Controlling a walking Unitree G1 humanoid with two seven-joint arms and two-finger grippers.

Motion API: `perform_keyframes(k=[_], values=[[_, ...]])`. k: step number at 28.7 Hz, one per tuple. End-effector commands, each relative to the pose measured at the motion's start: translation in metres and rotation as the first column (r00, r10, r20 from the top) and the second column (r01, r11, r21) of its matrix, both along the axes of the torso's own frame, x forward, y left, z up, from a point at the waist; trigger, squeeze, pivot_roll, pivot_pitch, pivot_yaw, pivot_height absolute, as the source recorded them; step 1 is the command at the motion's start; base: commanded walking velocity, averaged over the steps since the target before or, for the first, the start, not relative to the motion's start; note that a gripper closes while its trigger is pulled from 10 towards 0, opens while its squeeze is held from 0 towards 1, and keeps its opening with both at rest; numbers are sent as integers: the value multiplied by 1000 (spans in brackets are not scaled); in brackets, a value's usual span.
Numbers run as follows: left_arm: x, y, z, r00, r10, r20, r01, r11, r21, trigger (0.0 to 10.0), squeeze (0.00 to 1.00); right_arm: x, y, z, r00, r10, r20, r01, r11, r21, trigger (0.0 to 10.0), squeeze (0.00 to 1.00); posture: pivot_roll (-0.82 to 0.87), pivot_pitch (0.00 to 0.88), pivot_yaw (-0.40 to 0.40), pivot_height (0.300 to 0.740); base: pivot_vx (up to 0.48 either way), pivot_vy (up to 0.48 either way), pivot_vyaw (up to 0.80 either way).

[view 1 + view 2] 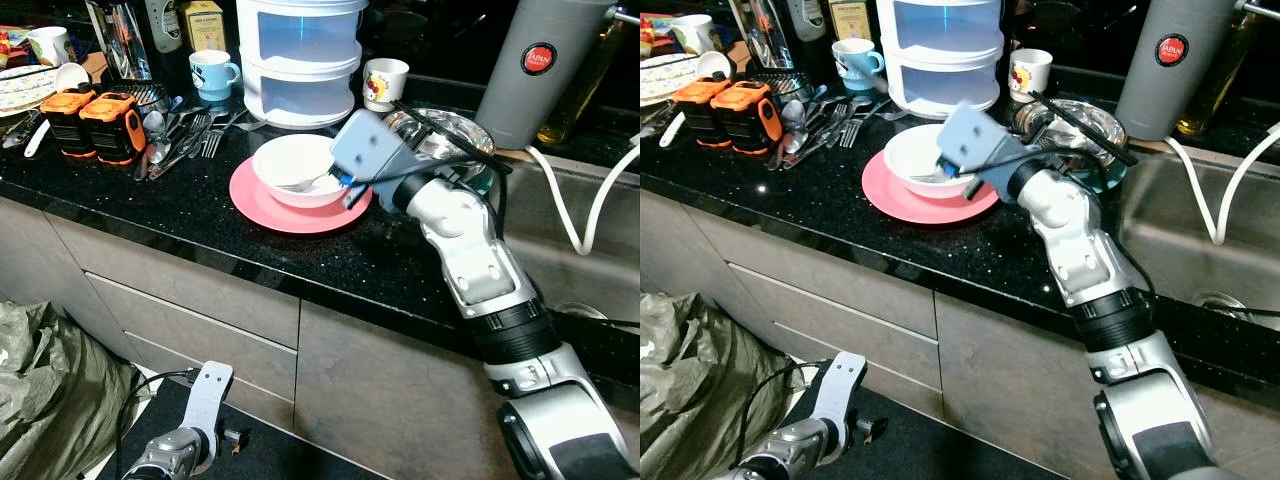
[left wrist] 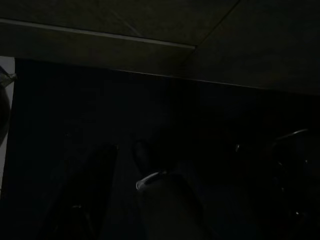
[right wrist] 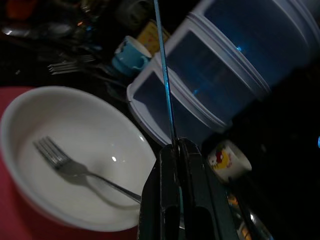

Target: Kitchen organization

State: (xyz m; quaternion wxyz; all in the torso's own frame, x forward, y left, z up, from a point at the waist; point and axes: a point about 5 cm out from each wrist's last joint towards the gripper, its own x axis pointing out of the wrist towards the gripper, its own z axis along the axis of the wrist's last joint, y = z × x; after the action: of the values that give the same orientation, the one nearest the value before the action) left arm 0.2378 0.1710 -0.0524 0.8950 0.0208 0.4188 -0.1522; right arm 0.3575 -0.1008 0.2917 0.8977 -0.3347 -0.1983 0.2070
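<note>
White bowl (image 1: pixel 297 170) on pink plate (image 1: pixel 290 208), fork (image 3: pixel 82 171) resting inside; right gripper (image 3: pixel 176 196) at bowl rim, fingers closed on another long thin utensil; left gripper (image 1: pixel 215 385) idle by cabinets, finger state indeterminable

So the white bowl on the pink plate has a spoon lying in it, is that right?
Not quite: it is a metal fork, not a spoon, lying in the white bowl on the pink plate. The right wrist view shows its tines.
</note>
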Motion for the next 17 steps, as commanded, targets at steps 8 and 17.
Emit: perform_keyframes(k=[8, 17], values=[[-2, -1, -2, 1000, -17, -13, 17, 1000, 4, 10000, 0, -1, -17, 1, 996, -76, -55, 88, 966, 243, 2078, 0, -33, 69, 13, 740, 0, 0, -800], [-2, -2, -1, 999, -48, -21, 47, 999, -9, 10000, 0, 3, -40, 7, 978, -200, -52, 207, 933, 295, 2078, 0, -35, 68, 14, 740, 0, 0, -800]])
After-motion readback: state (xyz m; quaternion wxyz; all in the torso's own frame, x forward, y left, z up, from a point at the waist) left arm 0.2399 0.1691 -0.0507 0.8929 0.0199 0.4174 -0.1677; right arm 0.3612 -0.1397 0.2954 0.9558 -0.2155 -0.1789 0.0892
